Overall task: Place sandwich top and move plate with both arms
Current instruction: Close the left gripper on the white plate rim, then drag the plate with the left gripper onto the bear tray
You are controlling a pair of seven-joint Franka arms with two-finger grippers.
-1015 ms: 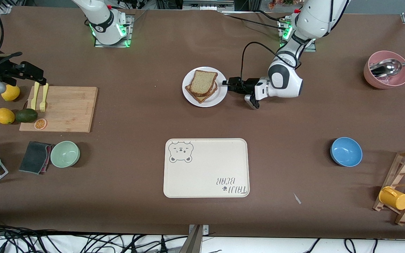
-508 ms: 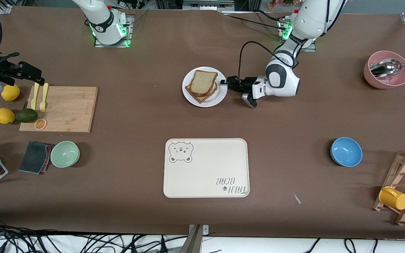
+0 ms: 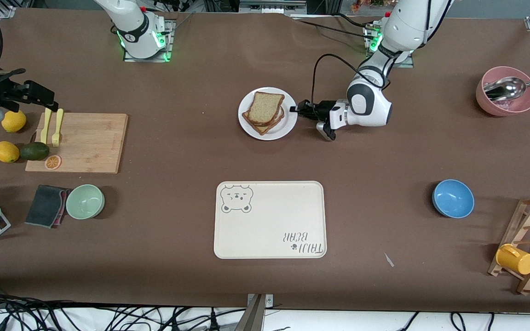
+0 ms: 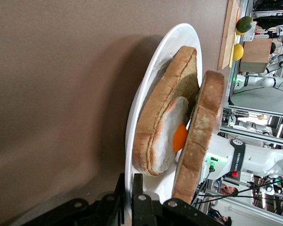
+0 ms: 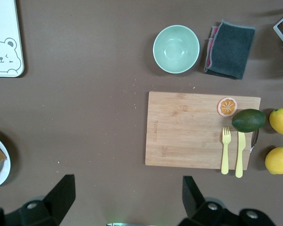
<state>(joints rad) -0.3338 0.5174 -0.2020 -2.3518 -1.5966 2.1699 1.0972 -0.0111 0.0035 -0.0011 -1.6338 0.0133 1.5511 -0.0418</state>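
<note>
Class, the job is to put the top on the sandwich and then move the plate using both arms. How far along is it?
Done: the top slice lies on the egg slice on the plate. In hand: the left end effector is at the plate's rim. Left: the right end effector is open above the cutting board's end of the table, away from the plate, which hasn't been carried.

Open brown table (image 3: 177,138) lies around the plate (image 3: 288,128) on the sides toward the right arm's end and toward the tray (image 3: 269,219) — a gripper could pass there. The left gripper (image 3: 298,109) blocks the rim toward the left arm's end, its fingers closed on the plate's edge. The right gripper (image 5: 127,195), spread wide, hangs over bare table beside the cutting board (image 3: 90,142) — well apart from the plate.
</note>
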